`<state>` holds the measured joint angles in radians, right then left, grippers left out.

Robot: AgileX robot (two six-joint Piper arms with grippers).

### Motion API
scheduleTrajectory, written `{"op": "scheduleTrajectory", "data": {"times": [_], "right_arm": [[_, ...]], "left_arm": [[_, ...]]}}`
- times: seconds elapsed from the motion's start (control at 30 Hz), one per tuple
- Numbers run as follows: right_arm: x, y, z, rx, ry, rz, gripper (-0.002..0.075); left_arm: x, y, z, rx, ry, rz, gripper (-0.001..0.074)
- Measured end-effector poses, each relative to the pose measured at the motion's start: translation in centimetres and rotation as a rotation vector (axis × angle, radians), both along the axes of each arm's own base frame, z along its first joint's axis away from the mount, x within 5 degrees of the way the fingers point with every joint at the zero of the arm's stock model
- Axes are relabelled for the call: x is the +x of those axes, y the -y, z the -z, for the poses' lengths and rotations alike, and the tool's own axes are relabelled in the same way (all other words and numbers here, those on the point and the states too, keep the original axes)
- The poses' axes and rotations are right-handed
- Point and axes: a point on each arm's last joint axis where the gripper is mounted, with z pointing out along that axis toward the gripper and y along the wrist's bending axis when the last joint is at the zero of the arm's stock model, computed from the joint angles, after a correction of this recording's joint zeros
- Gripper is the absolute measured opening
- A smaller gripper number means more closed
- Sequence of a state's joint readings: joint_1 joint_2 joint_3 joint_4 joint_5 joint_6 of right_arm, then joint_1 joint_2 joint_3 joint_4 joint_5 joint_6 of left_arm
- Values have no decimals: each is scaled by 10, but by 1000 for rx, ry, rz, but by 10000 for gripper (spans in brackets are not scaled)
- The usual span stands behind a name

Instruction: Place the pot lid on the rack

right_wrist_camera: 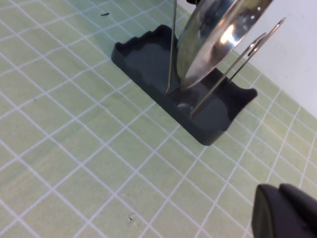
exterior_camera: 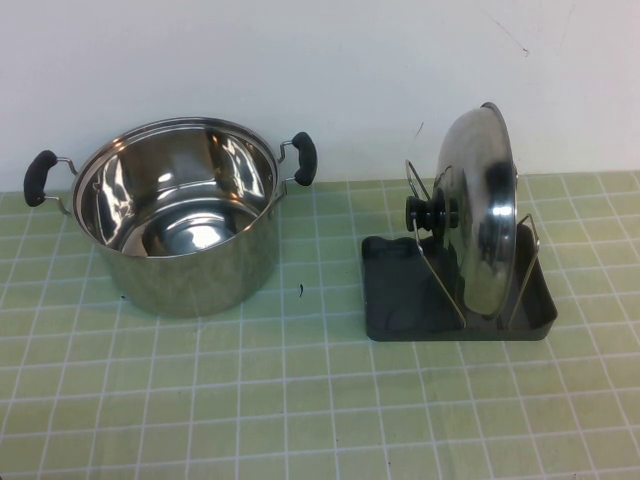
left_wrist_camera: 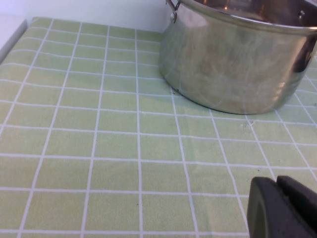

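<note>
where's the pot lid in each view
High view: pot lid stands on edge in the rack, right of the pot.
Left wrist view: not in it; only the pot and the left claw.
Right wrist view: its lower edge, beyond the right claw.
Shared landmark: the rack's tray.

A table (exterior_camera: 300, 400) covered in a pale green cloth with a white grid of squares fills the foreground. Behind it rises a plain white wall (exterior_camera: 300, 60), evenly lit, bearing a few faint dark scuffs at upper right.
</note>
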<state>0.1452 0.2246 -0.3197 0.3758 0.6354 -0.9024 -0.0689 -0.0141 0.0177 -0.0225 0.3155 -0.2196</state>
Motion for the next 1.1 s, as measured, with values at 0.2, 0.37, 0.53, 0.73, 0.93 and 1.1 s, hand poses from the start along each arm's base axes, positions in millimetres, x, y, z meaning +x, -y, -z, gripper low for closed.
{"op": "scheduleTrajectory", "data": {"times": [0.2, 0.37, 0.53, 0.73, 0.93, 1.1], "right_arm": [[3, 6, 5, -53, 97, 46, 0], [-6, 18, 14, -46, 220, 210, 0], [-3, 27, 49, 78, 180, 417, 0], [0, 31, 80, 131, 96, 524, 0], [1, 32, 81, 154, 95, 541, 0], [0, 34, 81, 237, 81, 589, 0]], "left_arm": [[0, 0, 0, 2, 0, 0, -1], [0, 0, 0, 2, 0, 0, -1], [0, 0, 0, -1, 0, 1, -1], [0, 0, 0, -2, 0, 1, -1], [0, 0, 0, -3, 0, 0, -1], [0, 0, 0, -3, 0, 0, -1]]}}
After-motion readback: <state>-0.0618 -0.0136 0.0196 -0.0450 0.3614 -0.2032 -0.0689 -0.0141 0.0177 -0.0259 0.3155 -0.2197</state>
